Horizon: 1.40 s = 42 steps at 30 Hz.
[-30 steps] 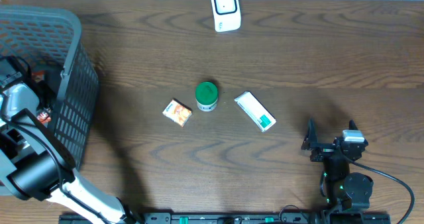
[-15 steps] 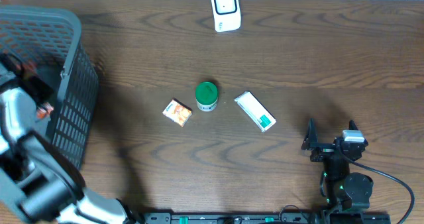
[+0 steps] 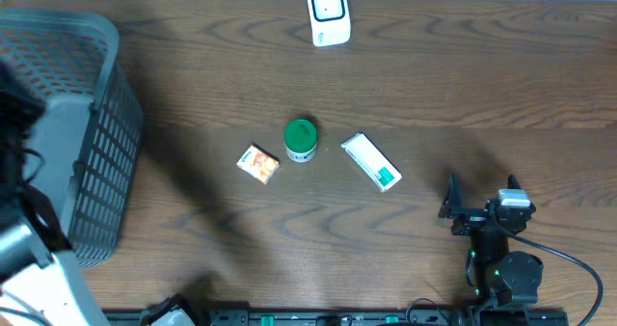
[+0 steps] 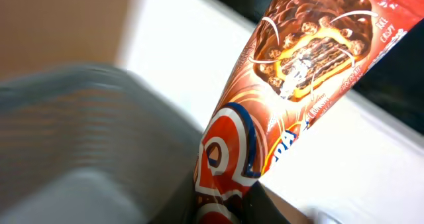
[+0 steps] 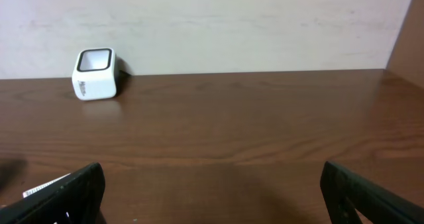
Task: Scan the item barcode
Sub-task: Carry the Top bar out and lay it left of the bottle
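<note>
The snack packet (image 4: 285,98) is a long, glossy red and brown wrapper. In the left wrist view its long axis runs on a slant, from the bottom edge just left of centre up to the top right corner. The lower end is narrow and the packet widens toward the upper end, which points up and to the right. The face turned to the camera shows a picture of a chocolate biscuit and white lettering.

The left claw (image 4: 232,211) is closed on the narrow lower end, with 2 dark fingers (image 4: 271,207) showing, one on each side of the wrapper at the bottom edge. A blurred grey basket (image 4: 79,118) lies to the left of the packet, and a pale surface lies behind it.

From overhead, the basket (image 3: 96,172) sits at the left end of the wooden table (image 3: 434,85). The left arm (image 3: 29,258) is a blur over and beside the basket, and the packet itself cannot be picked out there.

3 small items lie near the middle of the table:
- an orange box (image 3: 258,164)
- a green-lidded jar (image 3: 301,140)
- a white and teal box (image 3: 372,161)

The white scanner (image 3: 329,13) stands at the far edge, well apart from the packet.

The right claw (image 3: 481,183) rests near the front right. Its 2 fingers are spread wide with nothing between them, and it faces the far edge, well to the right of the scanner (image 5: 97,73).
</note>
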Available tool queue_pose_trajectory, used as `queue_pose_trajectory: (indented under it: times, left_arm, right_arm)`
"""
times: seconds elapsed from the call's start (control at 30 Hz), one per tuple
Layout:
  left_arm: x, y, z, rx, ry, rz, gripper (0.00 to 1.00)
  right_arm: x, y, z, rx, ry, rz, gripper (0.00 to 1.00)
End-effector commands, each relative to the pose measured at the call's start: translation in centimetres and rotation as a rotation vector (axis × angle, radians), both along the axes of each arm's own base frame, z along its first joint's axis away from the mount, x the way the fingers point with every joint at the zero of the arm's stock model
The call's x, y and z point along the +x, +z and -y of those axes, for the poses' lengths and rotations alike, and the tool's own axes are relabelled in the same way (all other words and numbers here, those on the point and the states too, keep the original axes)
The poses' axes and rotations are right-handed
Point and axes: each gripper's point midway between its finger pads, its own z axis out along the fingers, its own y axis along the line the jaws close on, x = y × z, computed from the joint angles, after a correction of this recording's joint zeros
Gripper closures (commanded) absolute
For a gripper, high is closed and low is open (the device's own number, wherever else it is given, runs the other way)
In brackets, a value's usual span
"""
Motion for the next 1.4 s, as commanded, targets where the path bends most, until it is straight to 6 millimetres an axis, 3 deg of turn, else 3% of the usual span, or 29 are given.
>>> queue_pose_trajectory:
  times: [0.0, 0.2, 0.33, 0.47, 0.63, 1.07, 1.27, 1.37]
  left_arm:
    - [1.8, -1.0, 7.6, -0.09, -0.345, -0.023, 0.92]
    - [4.1, -6.9, 17.1, -0.028, -0.656, -0.214, 0.92]
    - [5.7, -13.3, 19.8, 0.091, -0.693, -0.423, 0.93]
    - [7.1, -20.1, 20.2, 0.242, -0.691, -0.642, 0.93]
    - [8.9, -26.5, 18.7, 0.365, -0.686, -0.815, 0.93]
    - [9.8, -37.6, 18.5, 0.418, -0.802, -1.035, 0.92]
    - [8.4, -42.2, 18.5, 0.384, -0.83, -1.147, 0.93]
    - [7.2, -43.5, 18.5, 0.371, -0.843, -1.191, 0.92]
  right_arm:
    - [0.0, -0.1, -0.2, 0.01, 0.004, -0.003, 0.01]
    - [0.0, -0.1, -0.2, 0.01, 0.004, -0.003, 0.01]
    - [0.0, -0.1, -0.2, 0.01, 0.004, -0.003, 0.01]
    - [0.0, -0.1, -0.2, 0.01, 0.004, -0.003, 0.01]
    - [0.0, -0.1, -0.2, 0.01, 0.004, -0.003, 0.01]
    - [0.0, -0.1, -0.2, 0.009, 0.004, -0.003, 0.01]
    - [0.0, -0.1, -0.2, 0.01, 0.004, -0.003, 0.01]
    - [0.0, -0.1, -0.2, 0.01, 0.004, -0.003, 0.01]
